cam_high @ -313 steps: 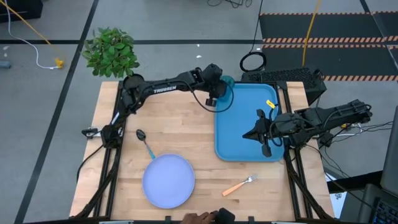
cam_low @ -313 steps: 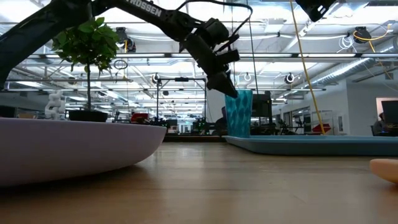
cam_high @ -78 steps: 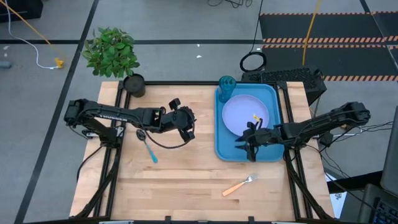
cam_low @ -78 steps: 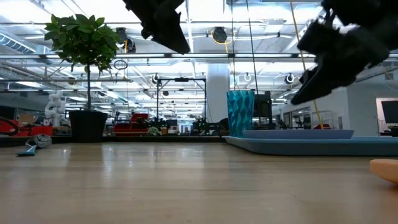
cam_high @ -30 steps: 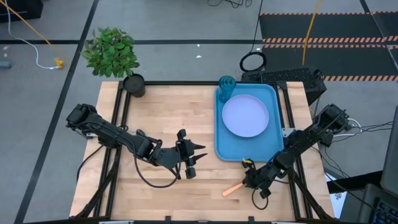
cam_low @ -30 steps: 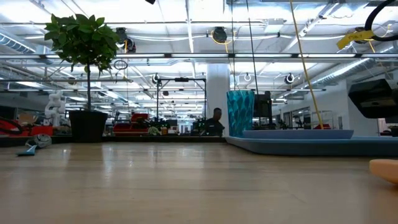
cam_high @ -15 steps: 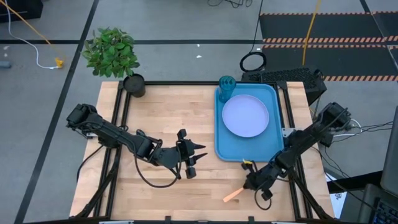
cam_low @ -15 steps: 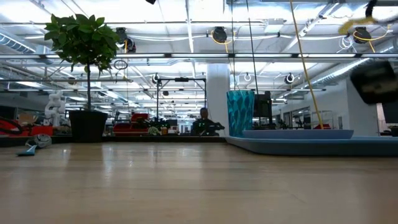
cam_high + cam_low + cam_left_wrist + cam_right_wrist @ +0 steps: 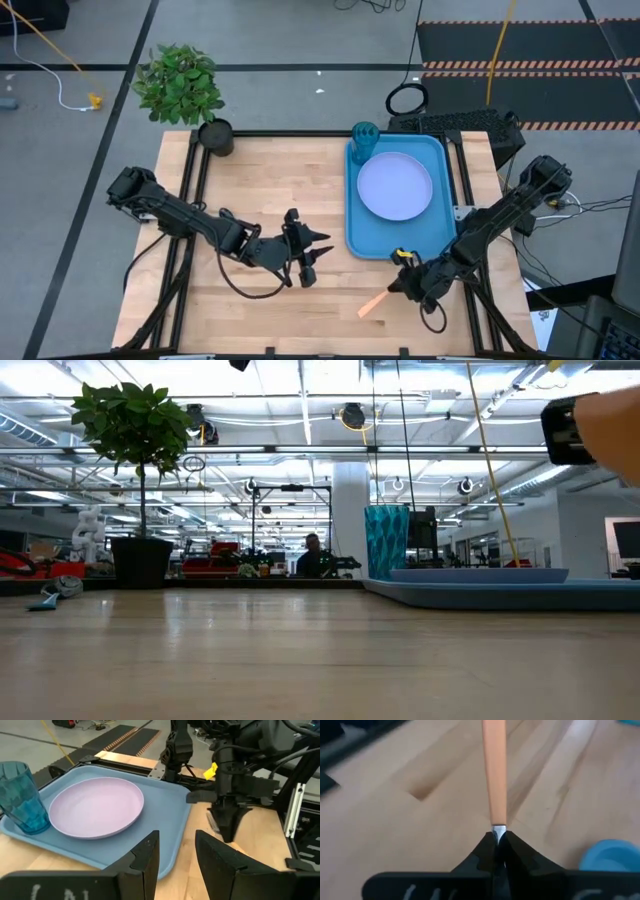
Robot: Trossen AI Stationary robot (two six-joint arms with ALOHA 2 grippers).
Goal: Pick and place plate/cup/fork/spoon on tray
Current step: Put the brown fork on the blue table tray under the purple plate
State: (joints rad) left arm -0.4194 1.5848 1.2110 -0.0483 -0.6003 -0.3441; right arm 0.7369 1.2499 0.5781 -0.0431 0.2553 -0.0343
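Note:
The pale lavender plate (image 9: 395,187) lies in the blue tray (image 9: 355,238) at the table's right. The teal cup (image 9: 364,138) stands upright in the tray's far left corner. My right gripper (image 9: 392,295) is near the table's front, just in front of the tray, shut on the orange-handled fork (image 9: 372,306). My left gripper (image 9: 312,250) is open and empty at mid-table, left of the tray, and faces it (image 9: 172,857). The spoon shows only in the low view (image 9: 48,596), lying on the table at the left. My right gripper pinches the fork between its two fingertips at the silvery part (image 9: 498,830) where the orange handle (image 9: 494,775) ends. The fingers lie along the fork, and the handle sticks out past them toward the table's near left. In the low view the fork (image 9: 615,420) is clear of the table.
A dark pot with a green plant (image 9: 214,137) stands at the table's far left corner. A black keyboard-like object (image 9: 450,122) lies beyond the tray. Bare wood lies between the two grippers. A person (image 9: 312,555) is far off in the room.
My right gripper has risen with the fork and gone a little toward the tray. The fork lay on the table near the front edge a second ago and is now lifted clear, handle pointing toward the near left.

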